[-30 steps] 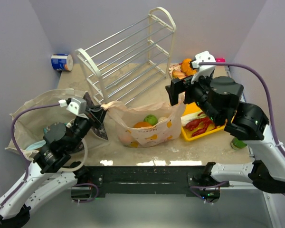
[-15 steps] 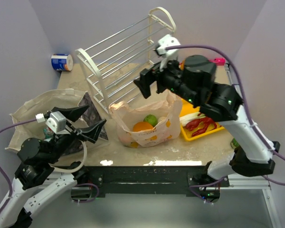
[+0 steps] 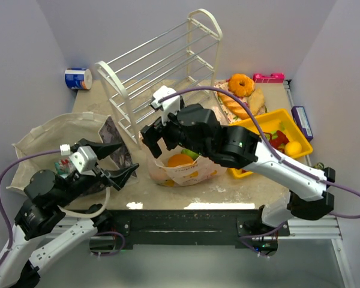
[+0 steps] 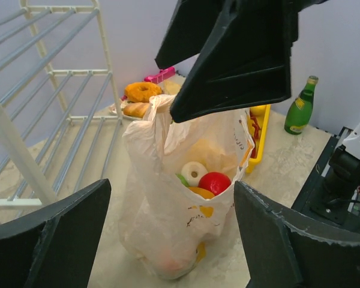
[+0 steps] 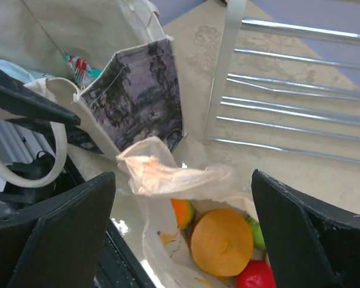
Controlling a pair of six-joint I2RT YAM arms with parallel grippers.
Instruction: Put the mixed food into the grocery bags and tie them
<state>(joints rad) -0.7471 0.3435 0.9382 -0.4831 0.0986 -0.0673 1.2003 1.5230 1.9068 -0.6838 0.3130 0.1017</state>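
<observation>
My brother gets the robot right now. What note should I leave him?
Left gripper: fingers open, empty, by the cloth tote.
Right gripper: fingers open, empty, above the handle of the pink plastic bag.
Toy fruit sits in the plastic bag; snack packets show inside the tote; a yellow fruit lies in the yellow tray.
Done: much of the food bagged. Left: bag that fruit, tie both bags.

Both arms (image 3: 282,168) are rocking white shells with black motor housings at the joints, and a purple cable (image 3: 228,91) is trailing back from each wrist. Right behind the left gripper (image 3: 125,159) and right gripper (image 3: 153,143) a little white camera box (image 3: 81,159) is sitting, and the fingers (image 4: 54,240) are looking like chunky matte-black wedges.
</observation>
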